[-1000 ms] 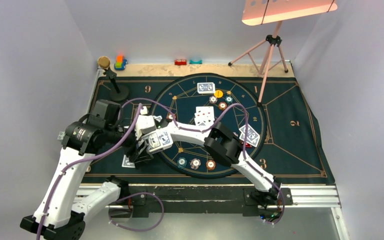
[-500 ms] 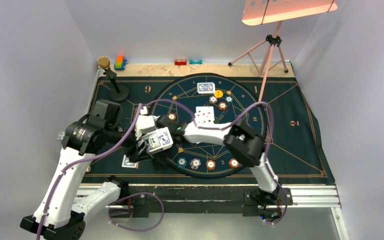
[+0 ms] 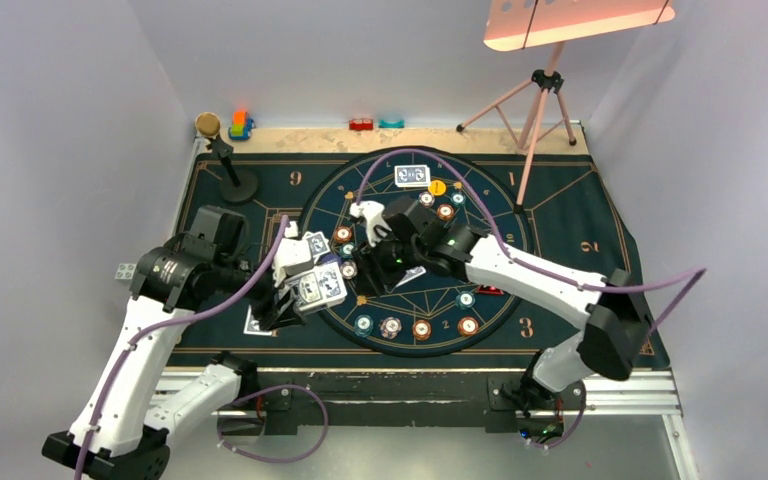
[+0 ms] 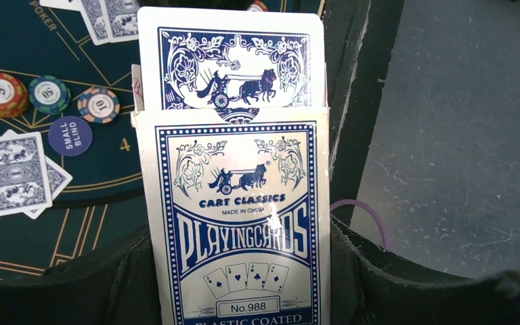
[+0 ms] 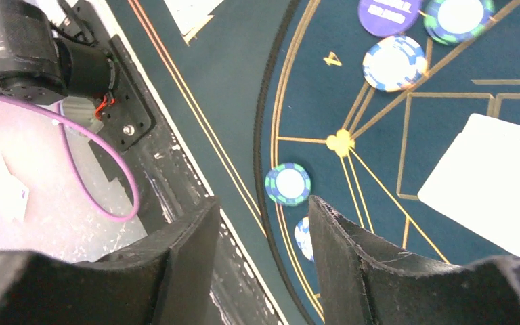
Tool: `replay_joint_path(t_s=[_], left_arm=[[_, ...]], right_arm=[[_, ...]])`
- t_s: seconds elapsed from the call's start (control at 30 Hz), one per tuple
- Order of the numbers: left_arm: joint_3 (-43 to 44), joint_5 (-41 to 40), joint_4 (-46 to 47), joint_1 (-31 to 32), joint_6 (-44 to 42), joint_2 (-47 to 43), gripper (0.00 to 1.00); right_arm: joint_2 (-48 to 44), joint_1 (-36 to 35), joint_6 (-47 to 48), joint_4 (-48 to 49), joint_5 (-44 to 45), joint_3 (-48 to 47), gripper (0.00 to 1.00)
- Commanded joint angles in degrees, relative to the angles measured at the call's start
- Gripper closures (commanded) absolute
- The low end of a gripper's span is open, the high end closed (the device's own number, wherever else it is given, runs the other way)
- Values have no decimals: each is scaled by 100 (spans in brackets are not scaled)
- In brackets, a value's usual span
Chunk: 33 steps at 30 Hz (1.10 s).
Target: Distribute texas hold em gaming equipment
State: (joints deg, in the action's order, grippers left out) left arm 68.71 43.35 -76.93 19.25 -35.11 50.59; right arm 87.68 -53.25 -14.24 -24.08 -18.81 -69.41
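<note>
- The left fingers (image 4: 372, 277) are clamped tight on the blue-and-white cardboard playing-card box (image 4: 233, 230), which sits at the 9 o'clock rim of the round dark-teal felt layout (image 3: 325, 200).
- One blue-backed card (image 4: 230, 64) sticks up out of the box top.
- Changed: a second ago the right arm was reaching across to that box. It has now swung off to the layout centre, with its elbow out at 4 o'clock.
- The right fingers (image 5: 176, 257) are about half apart, narrower than a second ago. Nothing is between them, and the mat shows through the gap.
- Judgement: probably no card came away, so that deal likely needs another reach. It could be going for chips instead; cannot tell.
- Already out:
  - a blue-backed card pair (image 3: 412, 176) at 12 o'clock, with a small yellow disc (image 3: 438, 187) beside it
  - a row of small round poker chips (image 3: 390, 325) at 6 o'clock
  - a second card pair (image 3: 257, 322) off the circle at 8 o'clock
  - a blue small-blind disc (image 4: 70, 135) near the box
- The centre cards are mostly hidden under the right arm.
</note>
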Motion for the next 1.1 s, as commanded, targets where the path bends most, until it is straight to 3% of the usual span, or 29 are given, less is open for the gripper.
replay_joint_path(t_s=[0.0, 0.2, 0.43, 0.87, 1.07], left_arm=[[-256, 132, 349, -26, -117, 6, 100], [-444, 120, 557, -26, -104, 156, 100], [-446, 223, 696, -20, -48, 243, 100], [-272, 401, 660, -8, -74, 310, 98], [-160, 289, 650, -8, -49, 280, 98]], right_arm=[[-583, 61, -251, -735, 758, 146, 48], [-854, -17, -465, -830, 748, -21, 53], [-498, -601, -682, -722, 853, -547, 56], [-96, -844, -728, -704, 898, -1098, 60], [-452, -576, -734, -1409, 1851, -1064, 56]])
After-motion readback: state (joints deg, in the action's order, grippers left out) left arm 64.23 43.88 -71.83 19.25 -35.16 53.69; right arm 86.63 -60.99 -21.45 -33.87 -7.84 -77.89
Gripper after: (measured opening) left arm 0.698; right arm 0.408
